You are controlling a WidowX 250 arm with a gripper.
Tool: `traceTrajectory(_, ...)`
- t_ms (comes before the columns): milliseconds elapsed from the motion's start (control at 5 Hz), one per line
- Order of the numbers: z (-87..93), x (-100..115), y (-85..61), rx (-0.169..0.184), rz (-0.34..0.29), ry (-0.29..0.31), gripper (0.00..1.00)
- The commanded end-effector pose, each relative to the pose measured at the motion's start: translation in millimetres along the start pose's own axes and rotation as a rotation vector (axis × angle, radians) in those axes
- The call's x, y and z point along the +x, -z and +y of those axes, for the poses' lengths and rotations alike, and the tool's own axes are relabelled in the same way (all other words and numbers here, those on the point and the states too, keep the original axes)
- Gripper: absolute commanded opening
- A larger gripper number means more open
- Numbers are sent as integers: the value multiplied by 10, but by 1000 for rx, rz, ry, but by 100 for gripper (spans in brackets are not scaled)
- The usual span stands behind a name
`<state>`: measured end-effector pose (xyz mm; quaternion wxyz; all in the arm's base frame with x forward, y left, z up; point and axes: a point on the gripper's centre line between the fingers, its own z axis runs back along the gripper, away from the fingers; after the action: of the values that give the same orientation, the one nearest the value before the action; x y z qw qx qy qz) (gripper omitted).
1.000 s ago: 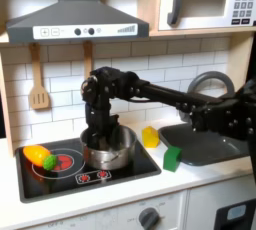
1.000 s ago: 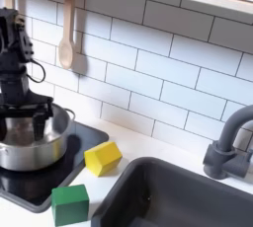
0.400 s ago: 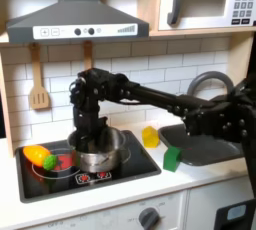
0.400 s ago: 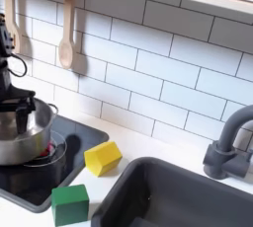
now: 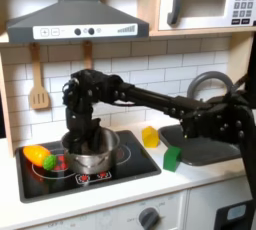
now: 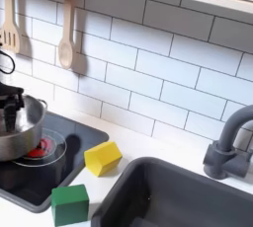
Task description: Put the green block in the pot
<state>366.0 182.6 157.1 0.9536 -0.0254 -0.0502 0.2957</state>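
Gripper [image 5: 78, 146] open down inside the pot [image 5: 91, 151]; keep pot level w/o tipping, then go for green block [image 5: 172, 157]

white counter [image 5: 120, 199], black stovetop [image 5: 120, 164] set in it, pot [image 5: 92, 154] and orange-green toy [image 5: 42, 157] on stovetop, green block [image 6: 70, 203] and yellow block [image 6: 102, 157] on counter beside sink [image 6: 188, 196]

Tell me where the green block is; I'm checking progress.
The green block sits on the counter by the sink in both exterior views, outside the pot.
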Motion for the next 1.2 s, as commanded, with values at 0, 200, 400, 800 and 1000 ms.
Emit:
traceTrajectory(0, 82, 31, -1, -2, -1, -25, 100)
traceTrajectory(200, 22, -16, -12, -5, 3, -7, 100)
traceTrajectory(400, 6, -35, 5, -6, 7, -1, 100)
traceTrajectory(800, -153, -136, 37, -18, 14, 35, 100)
traceTrajectory(1000, -268, -176, 80, -16, 25, 60, 100)
